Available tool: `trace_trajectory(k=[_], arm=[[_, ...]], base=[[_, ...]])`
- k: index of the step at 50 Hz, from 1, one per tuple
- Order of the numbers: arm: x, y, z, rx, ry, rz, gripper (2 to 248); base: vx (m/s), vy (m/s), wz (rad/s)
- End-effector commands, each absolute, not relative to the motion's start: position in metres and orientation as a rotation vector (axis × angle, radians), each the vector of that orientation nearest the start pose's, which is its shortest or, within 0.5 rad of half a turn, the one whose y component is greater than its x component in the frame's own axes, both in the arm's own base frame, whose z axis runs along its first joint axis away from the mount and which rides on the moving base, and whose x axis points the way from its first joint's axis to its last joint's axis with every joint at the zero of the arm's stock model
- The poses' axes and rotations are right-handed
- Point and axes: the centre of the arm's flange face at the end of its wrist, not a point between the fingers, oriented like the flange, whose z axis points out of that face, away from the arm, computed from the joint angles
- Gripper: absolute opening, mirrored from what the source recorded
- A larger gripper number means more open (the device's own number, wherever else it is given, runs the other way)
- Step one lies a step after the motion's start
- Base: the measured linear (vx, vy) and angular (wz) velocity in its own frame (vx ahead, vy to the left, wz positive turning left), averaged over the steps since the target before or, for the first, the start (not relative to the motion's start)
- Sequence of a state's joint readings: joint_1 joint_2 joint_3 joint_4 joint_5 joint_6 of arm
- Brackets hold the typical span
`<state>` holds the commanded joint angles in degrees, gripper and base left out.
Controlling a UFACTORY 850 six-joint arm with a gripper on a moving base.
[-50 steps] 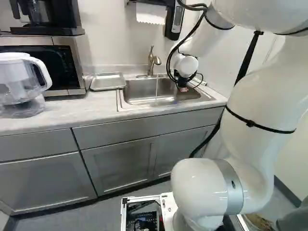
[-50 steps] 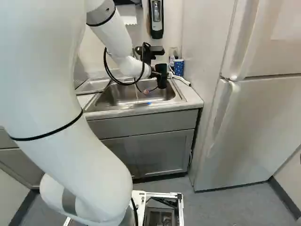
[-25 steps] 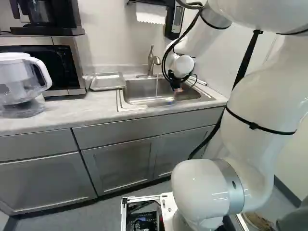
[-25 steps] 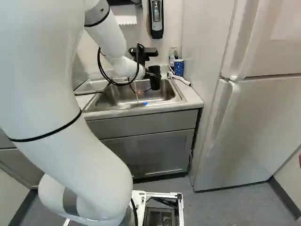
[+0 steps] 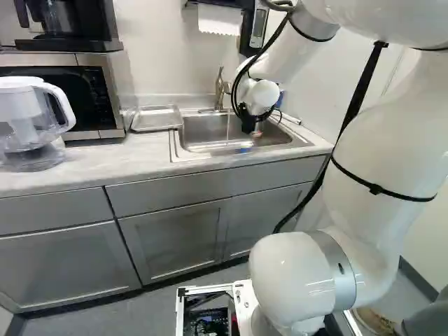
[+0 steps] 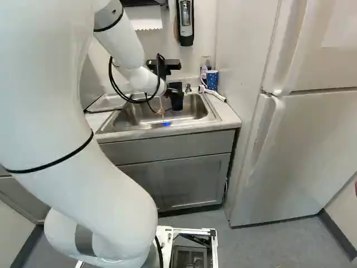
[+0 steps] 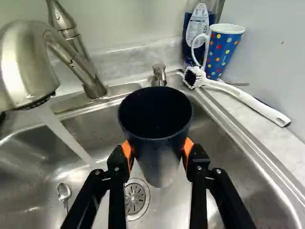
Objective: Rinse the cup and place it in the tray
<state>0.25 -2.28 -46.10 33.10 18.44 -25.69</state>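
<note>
Cup (image 7: 159,160) first, since that's what I'm here for: it's in the air over the sink (image 7: 228,167), mouth up, with my gripper (image 7: 157,150) pinching it from two sides, orange pads on the wall below the rim. Looks smooth and stiff — hard plastic or coated metal, I can't tell which — so I'd guess it takes a firm squeeze without denting. It tapers toward the bottom, and once wet it'll probably want to slide. I'd keep this mid-wall hold and leave the rim free. Should be light empty, heavier as it fills; the inside's too dark to see if there's water in there.

The stream (image 7: 66,136) from the faucet (image 7: 24,62) is falling beside the cup, so my next move is probably sideways into it, then tip it out. Brush (image 7: 243,98) is by the sink. The tray (image 5: 155,119) sits on the counter (image 5: 91,164) next to the sink — judging by that, rinsing comes first.
</note>
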Motion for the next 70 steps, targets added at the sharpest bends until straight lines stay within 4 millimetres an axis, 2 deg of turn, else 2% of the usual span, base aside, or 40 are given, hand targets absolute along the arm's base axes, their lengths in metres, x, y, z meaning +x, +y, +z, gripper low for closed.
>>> trace_trajectory(k=[35,70], arm=[[0.490,0.010,0.498,-2.842,0.066,-1.454,121],[0.487,0.023,0.493,-2.887,-0.187,-1.361,121]], base=[[0.000,0.000,0.000],[0.000,0.000,0.000]])
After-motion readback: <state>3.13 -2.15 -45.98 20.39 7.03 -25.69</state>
